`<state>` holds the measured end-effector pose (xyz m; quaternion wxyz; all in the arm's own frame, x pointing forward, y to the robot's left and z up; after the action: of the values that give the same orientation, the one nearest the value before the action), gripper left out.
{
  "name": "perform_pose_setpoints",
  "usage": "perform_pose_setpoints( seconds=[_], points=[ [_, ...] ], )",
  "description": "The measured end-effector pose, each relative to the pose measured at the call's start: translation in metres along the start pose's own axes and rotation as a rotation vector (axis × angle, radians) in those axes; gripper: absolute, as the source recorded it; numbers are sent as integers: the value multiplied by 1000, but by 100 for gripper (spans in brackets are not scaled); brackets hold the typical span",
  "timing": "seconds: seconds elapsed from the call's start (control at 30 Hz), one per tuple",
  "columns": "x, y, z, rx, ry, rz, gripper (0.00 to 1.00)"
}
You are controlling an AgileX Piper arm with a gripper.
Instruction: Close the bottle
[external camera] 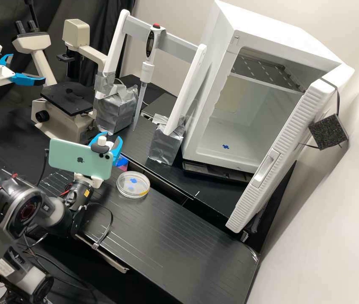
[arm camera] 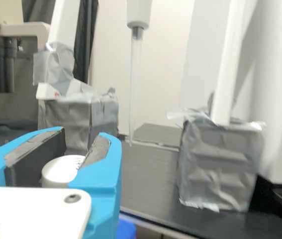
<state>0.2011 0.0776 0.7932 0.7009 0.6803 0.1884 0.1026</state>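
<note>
The likeliest trouble from here is a cap set on crooked: the gripper pinches the white cap between its dark pads, and any tilt as it meets the bottle's neck could catch the threads on one side. Pads bearing unevenly on the round rim could also let the cap twist or slip when it turns. Whether the bottle is already under the cap I cannot tell, so pressing down blind might knock it over or miss it. A wide swing toward the bench's right end could clip the dish, which lies just beside the bench's far edge, near the gripper (the phone sticks out on the arm and could bump things too).

As for looks, the cap is plain matt white, short and round, with a flat top and a row of small marks or ridges at its rim. It sits above the bench, by the far edge toward the left corner. A blue and pink thing is close beneath the gripper; it may be part of the bottle, but too little of it shows to say
</note>
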Motion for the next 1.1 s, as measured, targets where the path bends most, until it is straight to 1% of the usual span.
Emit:
perform_pose_setpoints(
  seconds=[0.07, 0.2, 0.23, 0.27, 0.4, 0.53, 0.7, 0.87, 0.97, 1.1],
  points=[
    [8, 1, -1, -7, 6, 6, 0],
    [23, 0, 2, 2, -6, 17, 0],
    [27, 0, 4, -1, -12, 20, 0],
    [30, -1, 5, -8, -18, 20, 0],
    [39, -4, 11, -4, -33, 9, 0],
    [44, -9, 18, 2, -59, -5, 0],
    [46, -14, 24, -10, -84, -23, 0],
    [47, -17, 25, -4, -76, -17, 0],
    [47, -20, 25, 3, -84, -21, 0],
    [48, -22, 26, 4, -88, -30, 0]
  ],
)
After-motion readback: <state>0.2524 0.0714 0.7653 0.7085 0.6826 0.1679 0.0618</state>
